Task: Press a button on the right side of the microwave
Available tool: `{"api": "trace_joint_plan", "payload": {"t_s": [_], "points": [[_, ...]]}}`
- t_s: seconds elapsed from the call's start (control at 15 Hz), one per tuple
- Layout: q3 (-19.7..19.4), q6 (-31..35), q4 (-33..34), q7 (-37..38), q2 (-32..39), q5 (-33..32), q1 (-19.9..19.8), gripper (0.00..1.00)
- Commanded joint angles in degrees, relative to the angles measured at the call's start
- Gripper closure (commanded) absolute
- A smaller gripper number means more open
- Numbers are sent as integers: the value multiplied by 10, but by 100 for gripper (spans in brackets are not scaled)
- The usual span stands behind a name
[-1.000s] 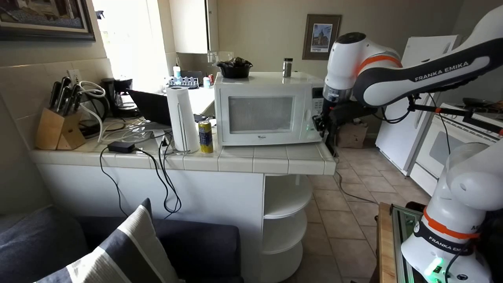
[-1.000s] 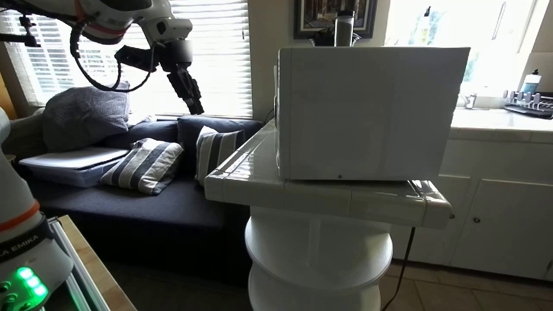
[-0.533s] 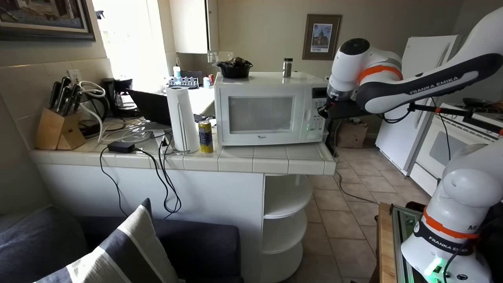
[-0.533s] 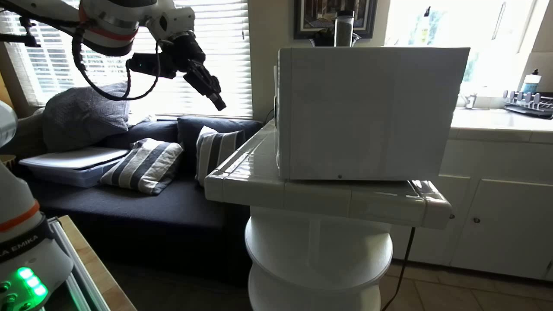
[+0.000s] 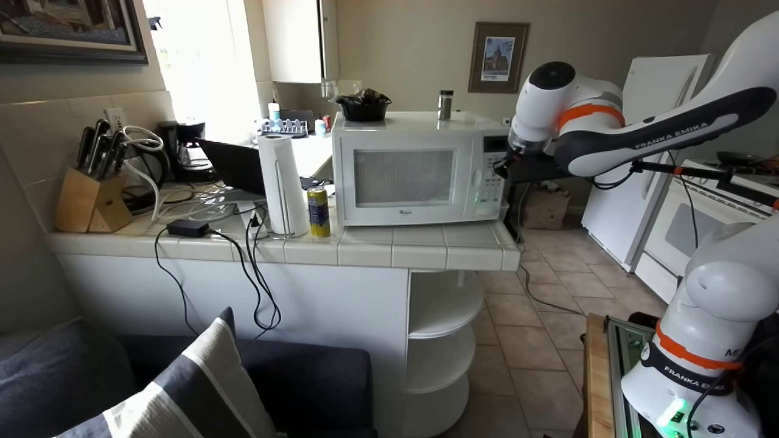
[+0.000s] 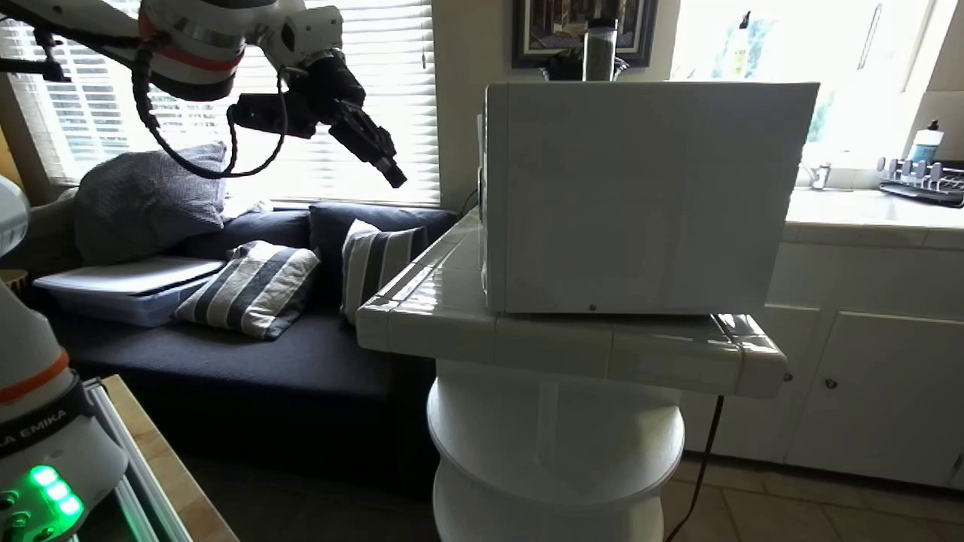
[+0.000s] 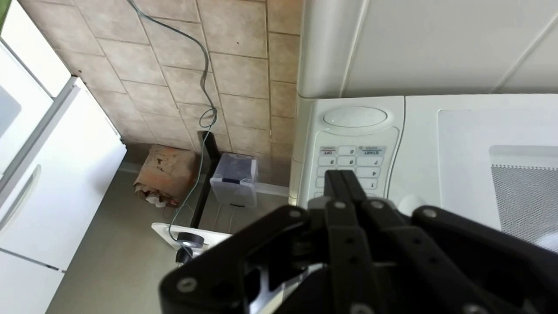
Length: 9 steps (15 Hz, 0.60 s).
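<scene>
The white microwave [image 5: 401,214] stands on the tiled counter, its control strip [image 5: 489,182] at the right of its door. An exterior view shows only its plain side [image 6: 648,196]. In the wrist view the microwave [image 7: 418,144] appears upside down, with the number keypad [image 7: 346,161] and the large oval button [image 7: 355,117]. My black gripper [image 7: 342,172] is shut and empty, its tips overlapping the middle number keys, hiding some of them. In an exterior view the gripper [image 6: 395,176] points down toward the microwave front with a visible gap. It also shows beside the strip [image 5: 500,168].
A black bowl [image 5: 364,108] and a shaker [image 5: 445,104] stand on the microwave. A can [image 5: 318,212] and a paper towel roll [image 5: 282,185] stand to its left. The counter edge [image 6: 557,354] juts out below. A sofa [image 6: 226,361] lies behind the arm.
The gripper has swung to point more toward the microwave and moved closer to its front. In an exterior view it has uncovered most of the control strip. The last half second shows only slight motion.
</scene>
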Motion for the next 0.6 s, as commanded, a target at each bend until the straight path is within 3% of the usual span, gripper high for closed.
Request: {"api": "trace_joint_plan", "payload": {"t_s": [0.0, 0.2, 0.53], "points": [[-15, -9, 2, 6, 1, -9, 19, 99], [-20, -7, 8, 4, 9, -10, 17, 100], [-79, 56, 28, -40, 37, -17, 11, 100]]}}
